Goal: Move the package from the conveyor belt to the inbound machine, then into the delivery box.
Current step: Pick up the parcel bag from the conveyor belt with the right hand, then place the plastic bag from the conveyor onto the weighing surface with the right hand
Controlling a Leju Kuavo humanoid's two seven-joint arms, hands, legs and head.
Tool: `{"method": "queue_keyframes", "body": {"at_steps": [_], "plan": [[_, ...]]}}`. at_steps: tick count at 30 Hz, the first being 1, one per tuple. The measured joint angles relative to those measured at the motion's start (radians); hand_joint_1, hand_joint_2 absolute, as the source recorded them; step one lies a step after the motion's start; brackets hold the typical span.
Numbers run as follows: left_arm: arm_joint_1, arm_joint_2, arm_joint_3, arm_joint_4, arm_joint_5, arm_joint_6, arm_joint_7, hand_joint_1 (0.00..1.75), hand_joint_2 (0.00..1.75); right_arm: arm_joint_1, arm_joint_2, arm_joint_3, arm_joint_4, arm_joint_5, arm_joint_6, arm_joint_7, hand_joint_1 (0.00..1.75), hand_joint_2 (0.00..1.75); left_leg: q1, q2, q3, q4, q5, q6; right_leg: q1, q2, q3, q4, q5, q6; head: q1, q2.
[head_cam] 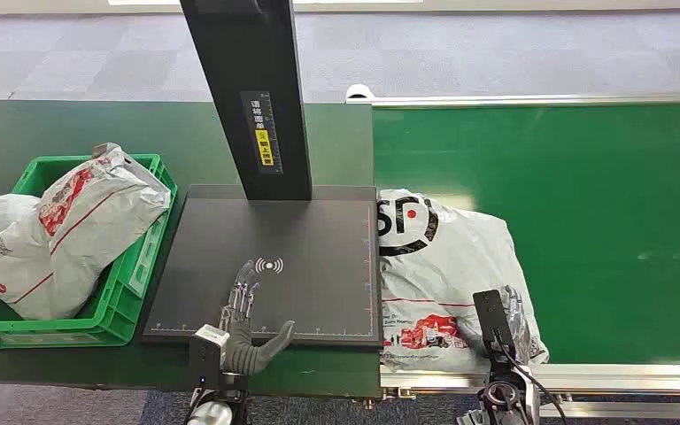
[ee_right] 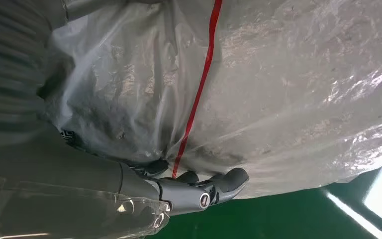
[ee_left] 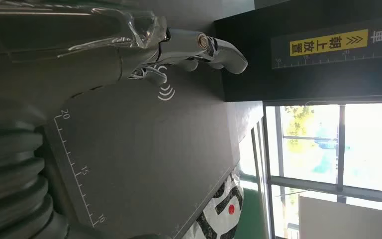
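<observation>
head view: the package [head_cam: 443, 266] lies on the green conveyor belt [head_cam: 584, 221], at 3 o'clock of the dark inbound machine [head_cam: 319, 292] and touching its edge. the left hand [head_cam: 246, 312] hovers over the machine, fingers spread, holding nothing. the green delivery box [head_cam: 128, 301] at 9 o'clock holds other bags [head_cam: 71, 230].

left wrist view: fingers [ee_left: 214, 47] extended over the plate.

right wrist view: the right hand [ee_right: 189, 191] presses against the package, fingers curled along it; whether it truly grips is hard to tell.
</observation>
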Motion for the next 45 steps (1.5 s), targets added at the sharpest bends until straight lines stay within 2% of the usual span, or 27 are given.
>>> {"method": "queue_keyframes", "body": {"at_steps": [1, 2, 3, 7, 15, 18, 21, 25, 29, 32, 37, 42, 45], "plan": [[0.000, 0.000, 0.000, 0.000, 0.000, 0.000, 0.000, 0.00, 1.75, -0.002, -0.001, -0.001, 0.002, 0.002, 0.002, 0.003, 1.16, 1.75, 0.000, 0.000, 0.000, 0.000, 0.000, 0.000, 0.000, 0.000, 0.000, 0.000, 0.000, 0.000, 0.000, 0.000], [0.000, 0.000, 0.000, 0.000, 0.000, -0.001, 0.000, 0.00, 1.75, -0.004, -0.001, -0.003, 0.005, 0.004, 0.006, 0.007, 1.31, 1.75, 0.000, 0.000, 0.001, 0.000, 0.000, 0.000, 0.000, 0.000, 0.001, 0.000, 0.000, 0.000, 0.000, 0.000], [0.000, 0.000, 0.001, 0.000, 0.000, -0.002, 0.000, 0.00, 1.75, -0.009, -0.003, -0.006, 0.013, 0.009, 0.013, 0.016, 1.75, 1.75, 0.000, 0.000, 0.002, 0.000, 0.000, 0.000, 0.000, 0.000, 0.002, 0.000, 0.000, 0.000, 0.000, 0.000], [-0.003, 0.000, 0.003, 0.006, 0.000, -0.008, 0.000, 0.00, 1.75, -0.031, -0.008, -0.020, 0.036, 0.032, 0.033, 0.032, 1.75, 1.75, 0.000, 0.000, 0.009, 0.000, -0.002, 0.002, 0.000, 0.000, 0.008, -0.001, -0.001, 0.002, 0.000, 0.000], [-0.006, 0.000, 0.007, 0.009, -0.005, -0.009, 0.000, 0.00, 1.75, -0.041, -0.002, -0.062, 0.031, 0.047, 0.051, -0.029, 1.75, 1.75, -0.001, 0.000, 0.010, 0.001, -0.001, 0.003, -0.001, 0.000, 0.010, -0.001, 0.001, 0.003, 0.000, 0.000], [-0.005, 0.000, 0.007, 0.009, -0.005, -0.008, 0.000, 0.00, 1.75, -0.033, 0.008, -0.070, 0.009, 0.045, 0.054, -0.075, 1.75, 1.75, 0.000, 0.000, 0.008, 0.001, -0.001, 0.003, 0.000, 0.000, 0.008, 0.000, 0.001, 0.003, 0.000, 0.000], [-0.005, 0.000, 0.007, 0.009, -0.005, -0.004, 0.000, 0.00, 1.75, -0.009, 0.030, -0.076, -0.050, 0.029, 0.037, -0.172, 1.75, 1.75, 0.000, 0.000, 0.004, 0.001, -0.001, 0.003, 0.000, 0.000, 0.005, 0.000, 0.001, 0.003, 0.000, 0.000], [-0.004, 0.000, 0.007, 0.007, -0.005, 0.000, 0.000, 0.00, 1.75, 0.042, 0.082, -0.078, -0.217, -0.011, 0.007, -0.325, 1.75, 1.75, 0.000, 0.000, 0.002, 0.001, -0.001, 0.003, 0.000, 0.000, 0.002, 0.000, 0.001, 0.003, 0.000, 0.000], [-0.004, 0.000, 0.008, 0.004, -0.005, -0.001, 0.000, 0.00, 1.75, 0.111, 0.142, -0.052, -0.440, -0.058, -0.040, -0.414, 1.75, 1.75, 0.000, 0.000, 0.000, 0.001, -0.001, 0.003, 0.000, 0.000, 0.001, 0.000, 0.000, 0.003, 0.000, 0.000], [-0.004, 0.000, 0.008, 0.002, -0.005, -0.002, 0.000, 0.00, 1.75, 0.175, 0.166, 0.011, -0.624, -0.097, -0.129, -0.432, 1.75, 1.75, -0.001, 0.000, 0.000, 0.001, -0.001, 0.003, -0.001, 0.000, 0.001, 0.000, 0.000, 0.004, 0.000, 0.000], [-0.003, 0.000, 0.008, -0.009, -0.004, 0.002, 0.000, 0.00, 1.75, 0.254, 0.166, 0.154, -0.868, -0.144, -0.282, -0.434, 1.75, 1.75, -0.001, 0.000, 0.000, 0.001, -0.001, 0.003, -0.001, 0.001, 0.000, 0.000, 0.000, 0.004, 0.000, 0.000], [0.003, 0.000, 0.009, -0.032, 0.000, 0.017, 0.000, 0.00, 1.75, 0.293, 0.165, 0.238, -1.046, -0.165, -0.302, -0.434, 1.75, 1.75, -0.001, 0.000, 0.000, 0.001, -0.001, 0.003, -0.001, 0.001, 0.000, 0.000, 0.000, 0.004, 0.000, 0.000], [0.006, 0.003, 0.009, -0.051, 0.000, 0.032, 0.000, 0.00, 1.75, 0.298, 0.156, 0.276, -1.089, -0.223, -0.301, -0.434, 1.75, 1.75, -0.001, 0.001, 0.000, 0.000, -0.001, 0.003, -0.001, 0.001, 0.001, 0.000, 0.000, 0.004, 0.000, 0.000]]}}
